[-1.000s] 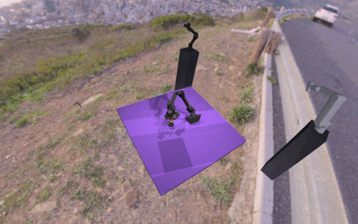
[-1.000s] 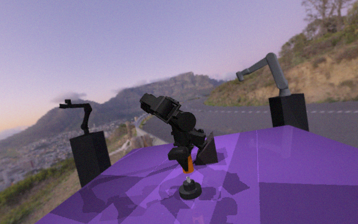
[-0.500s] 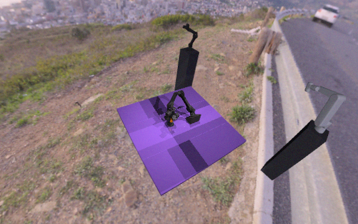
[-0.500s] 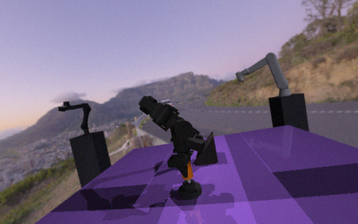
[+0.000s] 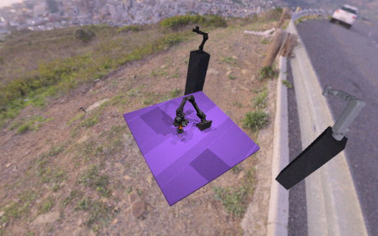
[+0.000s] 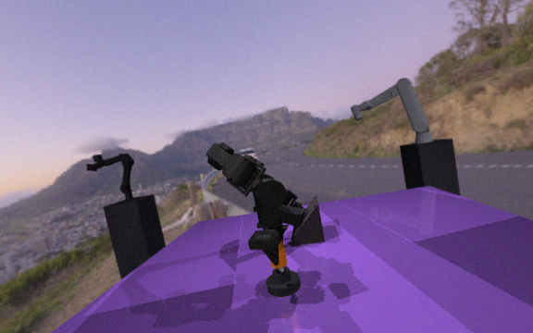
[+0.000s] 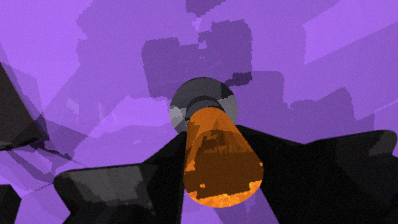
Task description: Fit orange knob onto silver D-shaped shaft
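My gripper is shut on the orange knob, one black finger on each side in the wrist view. The knob is close to upright, directly over the dark round pedestal. In the exterior view a bit of the silver shaft shows between the knob's lower end and the pedestal, so the knob is not down on the pedestal. Whether the shaft's tip is inside the hole cannot be told. The hole and both flat sides are hidden.
The arm's dark base stands on the purple table top beside the pedestal. Beyond the table, a black arm on a black column and a grey arm on another black column stand apart.
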`<state>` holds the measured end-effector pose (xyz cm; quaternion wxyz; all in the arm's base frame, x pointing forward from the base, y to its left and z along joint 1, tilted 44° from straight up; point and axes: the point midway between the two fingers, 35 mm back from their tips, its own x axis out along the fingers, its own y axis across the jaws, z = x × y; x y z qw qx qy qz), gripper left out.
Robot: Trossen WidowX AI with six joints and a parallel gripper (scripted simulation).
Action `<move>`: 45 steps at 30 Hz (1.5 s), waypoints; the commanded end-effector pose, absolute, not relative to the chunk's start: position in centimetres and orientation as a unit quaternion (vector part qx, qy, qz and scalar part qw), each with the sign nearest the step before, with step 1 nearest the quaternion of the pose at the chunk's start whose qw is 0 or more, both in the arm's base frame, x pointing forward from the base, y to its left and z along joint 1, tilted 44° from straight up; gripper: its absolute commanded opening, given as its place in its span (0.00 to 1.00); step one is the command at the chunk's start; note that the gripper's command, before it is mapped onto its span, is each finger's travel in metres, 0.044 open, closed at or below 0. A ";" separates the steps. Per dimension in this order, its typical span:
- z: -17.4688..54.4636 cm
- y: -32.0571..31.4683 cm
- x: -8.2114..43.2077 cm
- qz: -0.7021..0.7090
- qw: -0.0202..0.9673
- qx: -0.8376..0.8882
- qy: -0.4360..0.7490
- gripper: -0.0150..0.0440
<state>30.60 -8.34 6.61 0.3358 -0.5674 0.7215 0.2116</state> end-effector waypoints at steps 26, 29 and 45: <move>6.7 -8.1 30.5 0.285 0.274 -0.601 0.695 0.25; 6.6 -8.1 30.5 0.285 0.274 -0.601 0.695 0.25; 6.5 -8.2 30.4 0.285 0.274 -0.601 0.695 0.25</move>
